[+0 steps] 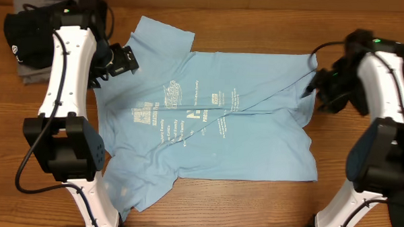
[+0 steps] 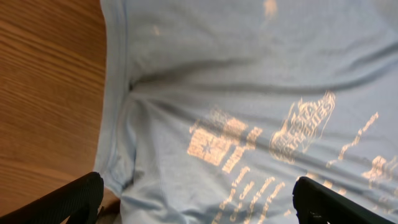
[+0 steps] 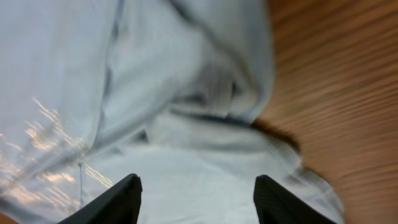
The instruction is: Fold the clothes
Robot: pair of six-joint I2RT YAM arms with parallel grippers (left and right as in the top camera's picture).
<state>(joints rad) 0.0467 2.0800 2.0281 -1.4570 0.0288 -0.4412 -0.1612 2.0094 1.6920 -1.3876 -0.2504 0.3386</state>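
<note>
- The light-blue T-shirt (image 1: 215, 121) lies spread on the wooden table (image 1: 253, 196), print side up. One short sleeve reaches toward the near edge on the left, and the other fans out at the far left.
- White lettering and small blocks of print run across its chest. A long crease slants from the middle up to the far right corner of the hem.
- That corner is bunched and rumpled. The rest of the body lies fairly flat, with the hem on the right and the neck end on the left.
- The left gripper (image 2: 198, 186) hangs over the collar and shoulder area. Its fingers are spread wide apart with nothing between them, and the neckband and print are in plain sight below.
- The right gripper (image 3: 198, 186) sits just above the bunched hem corner. Its fingers are apart and the cloth lies loose beneath them, not pinched.
- The left arm (image 1: 65, 68) rises from its base at the near left and bends inward over the shirt's shoulder.
- The right arm (image 1: 385, 86) arches from the near right and turns in toward the hem.
- In the far left corner, off the shirt, sits a heap of dark and grey cloth (image 1: 26, 36).
</note>
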